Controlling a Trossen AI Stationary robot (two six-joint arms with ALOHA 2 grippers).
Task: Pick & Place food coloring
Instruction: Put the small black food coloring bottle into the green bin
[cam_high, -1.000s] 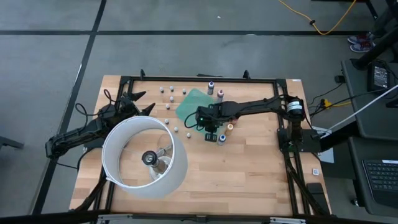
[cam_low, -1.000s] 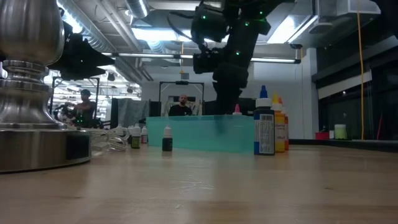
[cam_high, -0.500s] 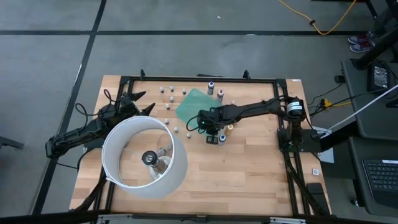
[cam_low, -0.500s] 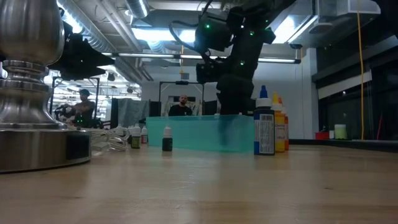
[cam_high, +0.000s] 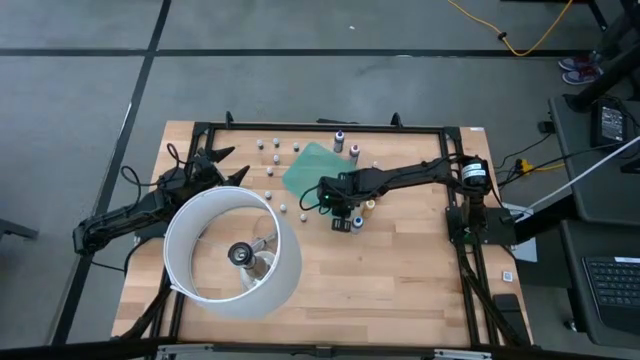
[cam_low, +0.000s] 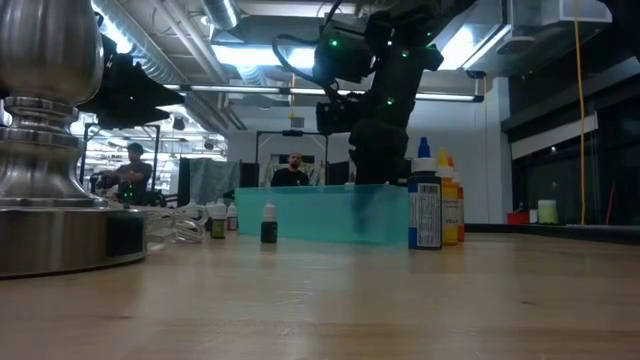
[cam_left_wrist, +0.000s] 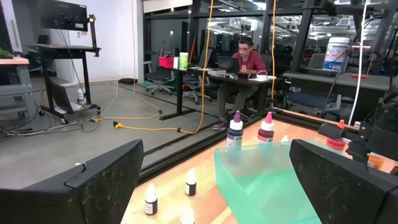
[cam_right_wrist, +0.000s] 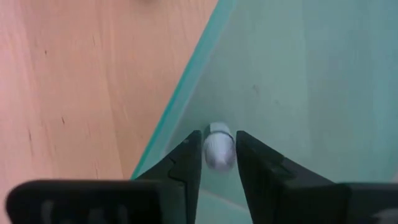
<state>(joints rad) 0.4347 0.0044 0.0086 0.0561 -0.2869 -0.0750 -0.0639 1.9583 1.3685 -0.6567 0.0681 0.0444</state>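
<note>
Pale grey-white, a tiny bottle (cam_right_wrist: 217, 152) stands between my right pincer's (cam_right_wrist: 217, 163) two dark fingers (cam_right_wrist: 186, 163), in the green see-through bin close to its wall. Its long axis is upright, cap towards my wrist camera. The fingers sit just beside it on either side; I cannot tell whether they clamp it or have let go. My right arm stretches from three o'clock towards the surface's (cam_high: 420, 270) middle, wrist bent down. My left pincer (cam_high: 222, 164) waits at nine o'clock, fingers wide apart. Other bottles lie towards twelve o'clock.
</note>
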